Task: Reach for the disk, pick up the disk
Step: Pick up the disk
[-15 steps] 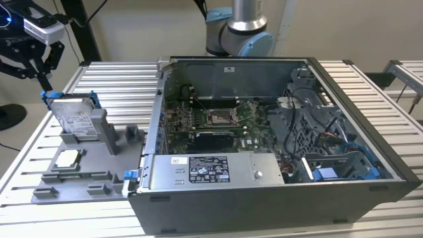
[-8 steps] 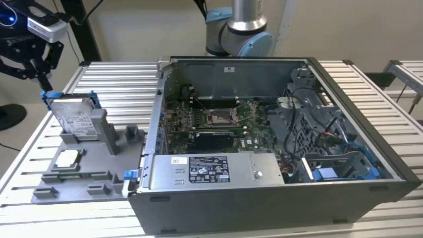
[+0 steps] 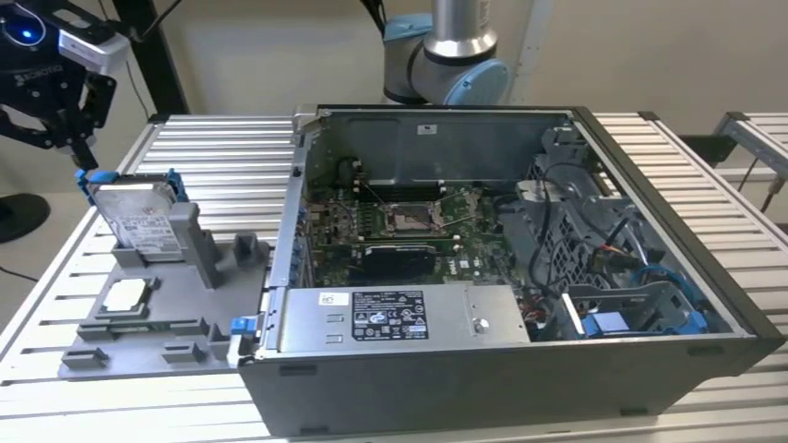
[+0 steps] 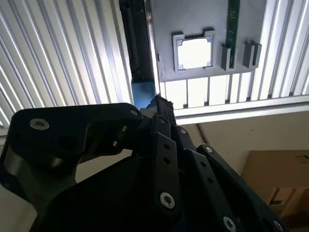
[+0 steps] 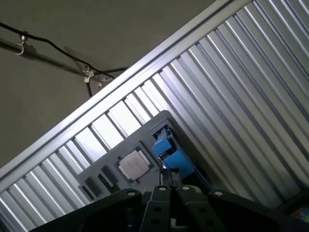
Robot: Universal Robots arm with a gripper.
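Observation:
The disk (image 3: 138,221), silver with a white label and a blue bracket, stands on edge in a grey fixture (image 3: 173,318) at the exterior view's left. My gripper (image 3: 83,159) hangs directly over its upper far corner, fingertips drawn together and right at the blue bracket. In the second wrist view the black fingers (image 4: 161,145) taper to a tip (image 4: 157,100) beside the disk's blue end (image 4: 144,94). In the first wrist view the blue bracket (image 5: 169,152) lies just beyond the closed tips (image 5: 164,180). The disk rests seated in its slot.
A small square processor chip (image 3: 127,295) lies in a pocket of the fixture, in front of the disk. An open computer case (image 3: 493,277) takes up the middle and right of the slatted table (image 3: 209,148). A blue caddy (image 3: 615,323) sits inside the case.

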